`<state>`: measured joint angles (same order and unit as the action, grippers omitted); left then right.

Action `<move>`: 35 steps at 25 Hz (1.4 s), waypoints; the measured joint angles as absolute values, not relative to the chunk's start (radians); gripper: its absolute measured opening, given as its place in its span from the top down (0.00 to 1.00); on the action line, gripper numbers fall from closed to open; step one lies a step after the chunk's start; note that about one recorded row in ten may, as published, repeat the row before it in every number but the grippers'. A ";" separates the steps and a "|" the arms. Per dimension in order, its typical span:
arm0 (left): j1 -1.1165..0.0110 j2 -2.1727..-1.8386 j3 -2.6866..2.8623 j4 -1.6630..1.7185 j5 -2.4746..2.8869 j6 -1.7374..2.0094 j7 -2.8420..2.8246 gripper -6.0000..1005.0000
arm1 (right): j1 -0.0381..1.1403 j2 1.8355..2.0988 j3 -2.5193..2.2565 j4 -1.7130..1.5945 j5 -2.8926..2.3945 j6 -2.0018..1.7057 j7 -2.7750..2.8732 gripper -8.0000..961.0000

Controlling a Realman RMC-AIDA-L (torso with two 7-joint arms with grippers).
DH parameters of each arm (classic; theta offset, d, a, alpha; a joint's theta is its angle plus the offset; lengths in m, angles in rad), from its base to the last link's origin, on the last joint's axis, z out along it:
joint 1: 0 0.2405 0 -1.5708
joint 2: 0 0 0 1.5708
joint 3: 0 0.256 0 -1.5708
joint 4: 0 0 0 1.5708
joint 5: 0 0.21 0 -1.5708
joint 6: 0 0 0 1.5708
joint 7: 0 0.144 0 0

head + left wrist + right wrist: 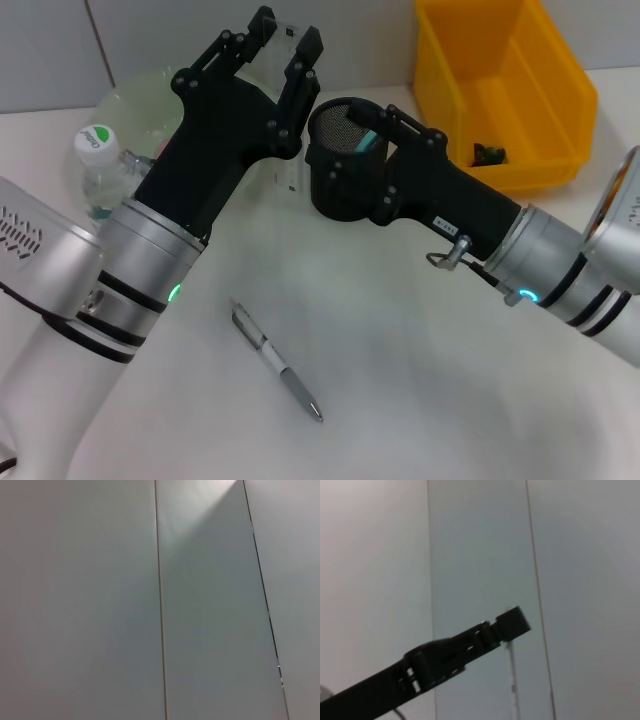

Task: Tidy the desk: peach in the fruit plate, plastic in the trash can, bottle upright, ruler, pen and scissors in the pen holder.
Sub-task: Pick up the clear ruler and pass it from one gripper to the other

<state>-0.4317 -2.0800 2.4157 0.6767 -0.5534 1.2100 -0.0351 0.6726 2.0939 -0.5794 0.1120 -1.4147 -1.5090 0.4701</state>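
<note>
- Bottle (101,170), beside the left arm (190,190): its white cap (96,141) carries a green round mark with small dark lettering beside it, too small to read.
- Right arm (470,215): a small white sticker (446,226) with tiny dark characters sits on the black housing near the silver wrist joint; the characters cannot be made out.
- Left arm: a grille-like pattern of short dark slots shows on the silver shoulder cover, not lettering.
- The two wrist views show no text at all.
</note>
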 joint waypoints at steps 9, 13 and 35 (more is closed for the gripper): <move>-0.433 -2.080 2.425 0.672 -0.554 1.210 -0.034 0.58 | 0.717 2.094 -0.555 0.166 -1.421 -1.497 0.443 0.25; -0.433 -2.080 2.427 0.671 -0.554 1.210 -0.034 0.58 | 0.725 2.094 -0.552 0.187 -1.422 -1.496 0.409 0.25; -0.437 -2.080 2.449 0.667 -0.553 1.210 -0.034 0.58 | 0.748 2.094 -0.546 0.213 -1.422 -1.484 0.382 0.62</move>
<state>-0.4372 -2.0800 2.4491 0.6673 -0.5530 1.2102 -0.0337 0.7480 2.0938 -0.5460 0.2134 -1.4220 -1.4836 0.3820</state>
